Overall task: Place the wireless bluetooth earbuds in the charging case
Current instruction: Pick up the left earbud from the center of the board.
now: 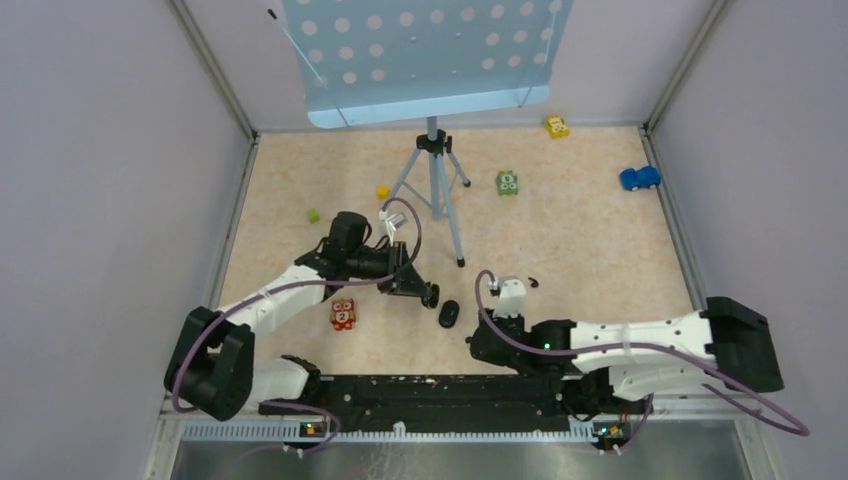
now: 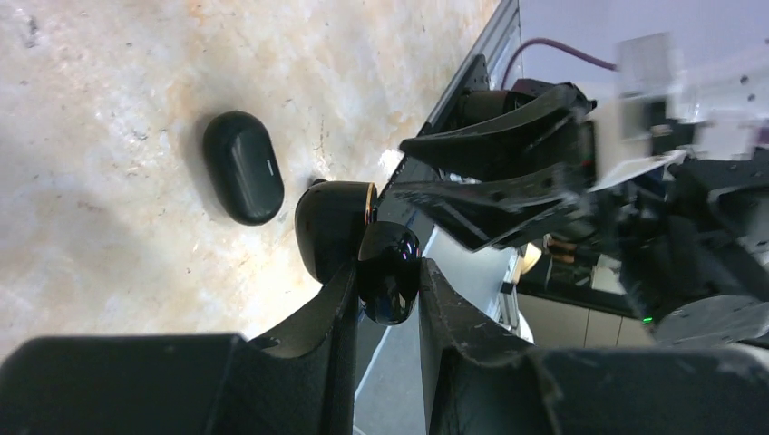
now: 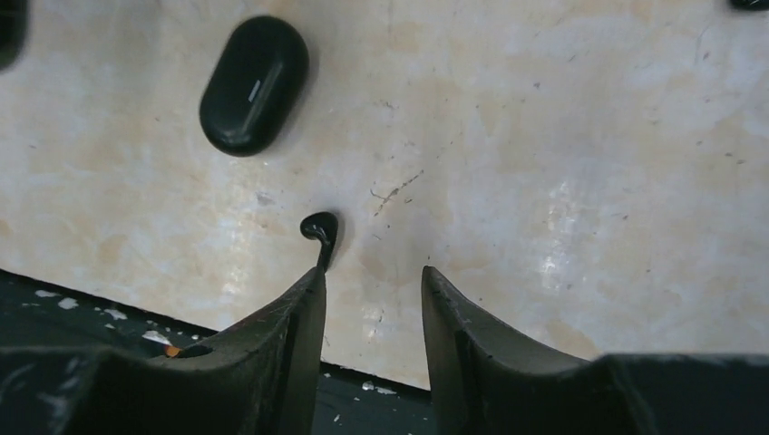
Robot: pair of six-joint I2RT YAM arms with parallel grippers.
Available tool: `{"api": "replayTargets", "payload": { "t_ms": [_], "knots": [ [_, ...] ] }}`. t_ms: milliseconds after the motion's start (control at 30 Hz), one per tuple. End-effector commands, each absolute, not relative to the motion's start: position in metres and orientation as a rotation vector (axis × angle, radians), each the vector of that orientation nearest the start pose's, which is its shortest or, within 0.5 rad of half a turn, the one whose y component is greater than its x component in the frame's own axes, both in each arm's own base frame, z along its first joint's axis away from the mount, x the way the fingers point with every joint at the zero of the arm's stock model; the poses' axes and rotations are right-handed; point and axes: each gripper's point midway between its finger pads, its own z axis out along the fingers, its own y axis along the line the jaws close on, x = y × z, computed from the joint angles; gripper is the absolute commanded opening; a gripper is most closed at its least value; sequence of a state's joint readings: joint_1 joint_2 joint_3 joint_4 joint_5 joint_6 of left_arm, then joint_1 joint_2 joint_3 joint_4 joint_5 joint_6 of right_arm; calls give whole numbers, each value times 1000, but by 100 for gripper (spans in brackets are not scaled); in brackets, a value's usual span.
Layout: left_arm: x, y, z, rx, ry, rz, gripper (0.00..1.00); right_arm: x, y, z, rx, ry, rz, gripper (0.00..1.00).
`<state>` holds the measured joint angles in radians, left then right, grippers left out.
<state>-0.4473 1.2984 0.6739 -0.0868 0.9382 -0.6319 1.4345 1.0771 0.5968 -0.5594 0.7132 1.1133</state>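
My left gripper [image 1: 430, 293] [image 2: 388, 272] is shut on the glossy lid of the open black charging case [image 2: 334, 227] and holds it above the table; the case body has a gold rim. A closed black oval pebble [image 1: 449, 313] [image 2: 240, 168] [image 3: 254, 83] lies on the table just beside it. My right gripper [image 1: 480, 342] [image 3: 372, 276] is open and low over the table near the front edge. One tiny black earbud [image 3: 319, 227] lies at its left fingertip, outside the gap. A second earbud [image 1: 531, 283] lies beyond the right wrist.
A tripod [image 1: 435, 185] holding a blue perforated board stands at the back middle. Toys are scattered: an orange owl block [image 1: 343, 314], a green block [image 1: 507, 183], a yellow toy [image 1: 557, 126], a blue car [image 1: 640, 178]. The black base rail [image 3: 109, 317] runs close behind my right fingers.
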Motion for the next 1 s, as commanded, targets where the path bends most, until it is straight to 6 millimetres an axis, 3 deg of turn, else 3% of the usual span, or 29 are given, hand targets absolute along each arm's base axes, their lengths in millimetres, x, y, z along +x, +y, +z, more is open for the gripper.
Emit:
{"api": "replayTargets", "payload": {
  "t_ms": [0,100,200,433,967],
  "knots": [
    [192,-252,154,263,2385,-1517,0,107,270,69,-131,2427,472,45],
    [194,-248,158,248,2371,-1492,0,111,281,65,-164,2443,460,52],
    [195,-247,158,236,2370,-1490,0,116,285,57,-162,2464,477,52],
    [194,-247,156,222,2380,-1493,0,122,283,50,-135,2466,494,37],
    [196,-248,148,208,2397,-1501,0,128,272,31,-67,2531,448,31]
  ]
}}
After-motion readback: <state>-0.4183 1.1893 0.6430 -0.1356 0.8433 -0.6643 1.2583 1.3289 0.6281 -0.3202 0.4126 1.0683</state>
